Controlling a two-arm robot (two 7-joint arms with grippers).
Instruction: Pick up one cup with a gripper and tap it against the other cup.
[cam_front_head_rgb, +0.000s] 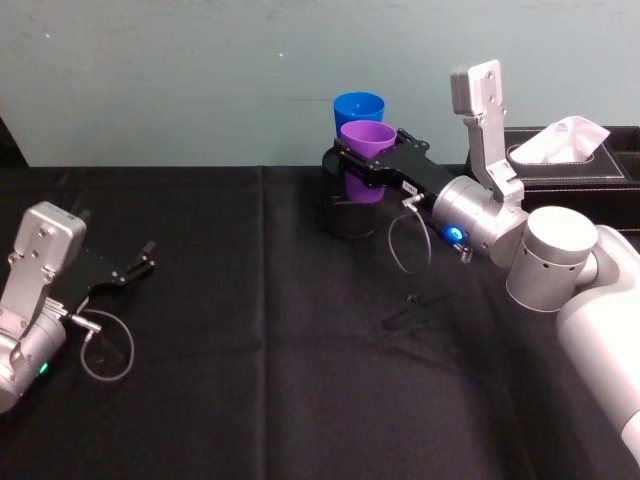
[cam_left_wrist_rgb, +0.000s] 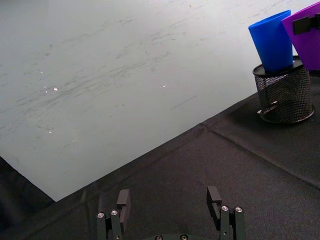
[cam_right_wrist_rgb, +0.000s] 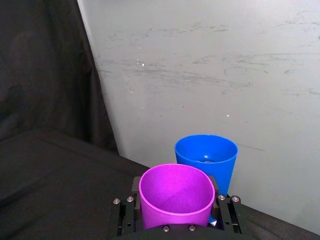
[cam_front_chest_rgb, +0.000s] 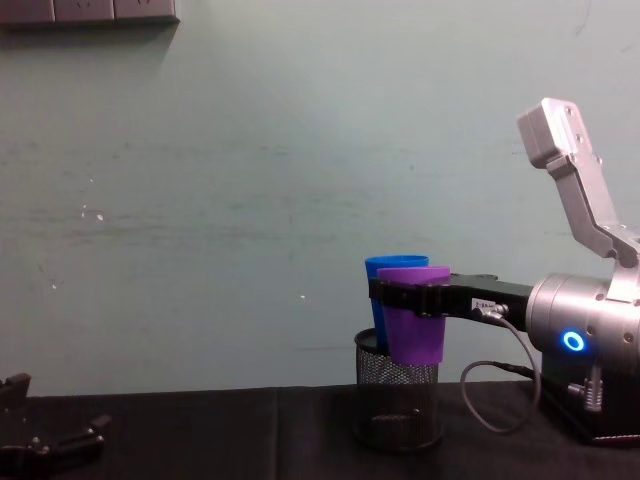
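My right gripper is shut on the purple cup and holds it upright in the air at the back of the table. The blue cup stands just behind it on a black mesh pen holder. In the chest view the purple cup overlaps the blue cup. Their sides are very close, and I cannot tell whether they touch. The right wrist view shows the purple cup between the fingers, with the blue cup right beyond it. My left gripper rests open at the table's left.
A black tissue box with a white tissue stands at the back right, behind my right arm. The black cloth covers the table. A pale wall rises directly behind the pen holder.
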